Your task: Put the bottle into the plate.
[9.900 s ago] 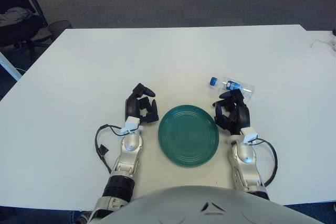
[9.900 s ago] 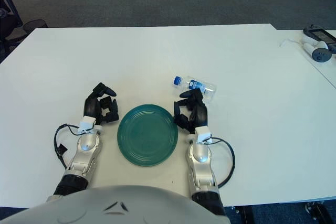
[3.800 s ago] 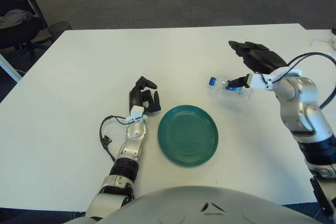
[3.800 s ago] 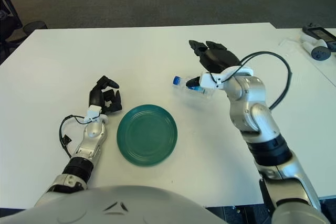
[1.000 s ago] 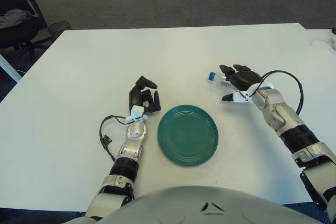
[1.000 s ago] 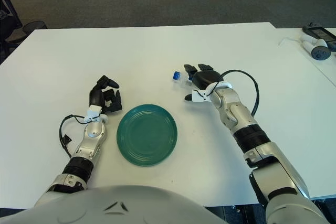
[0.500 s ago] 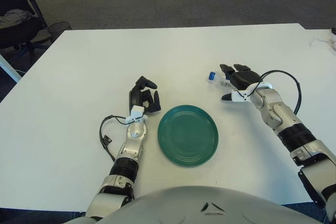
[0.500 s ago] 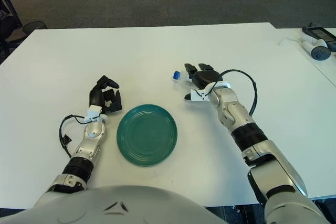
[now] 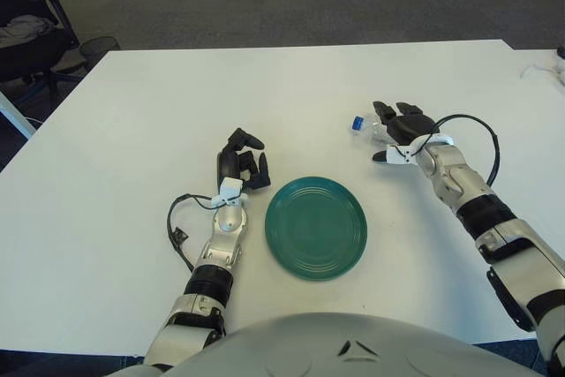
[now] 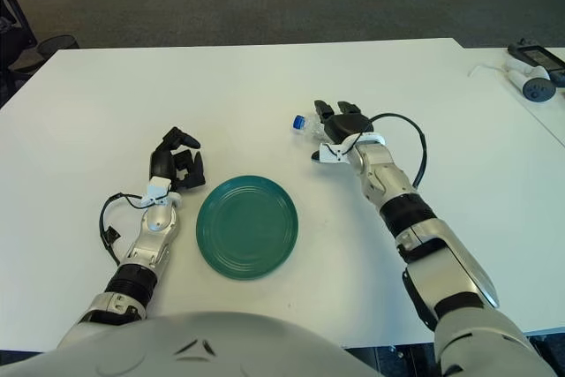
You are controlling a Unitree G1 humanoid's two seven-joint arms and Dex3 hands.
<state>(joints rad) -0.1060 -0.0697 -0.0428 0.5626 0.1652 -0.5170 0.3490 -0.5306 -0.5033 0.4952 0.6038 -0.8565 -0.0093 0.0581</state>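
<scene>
A clear plastic bottle with a blue cap (image 9: 357, 123) lies on its side on the white table, up and to the right of the green plate (image 9: 316, 227). My right hand (image 9: 395, 132) rests over the bottle's body and hides most of it. Its fingers reach over the far side and its thumb sticks out on the near side, not closed on the bottle. The plate is empty. My left hand (image 9: 240, 165) rests on the table just left of the plate, fingers curled, holding nothing.
A white device with a cable (image 10: 534, 86) lies on the neighbouring table at the far right. A dark chair (image 9: 26, 33) and a wire bin (image 9: 99, 44) stand off the table's far left corner. The table's far edge (image 9: 309, 45) runs behind the bottle.
My right hand has come down from above onto the bottle and in the last second has shifted slightly away from me; the bottle's cap has moved a little with it. My left hand has not moved.
</scene>
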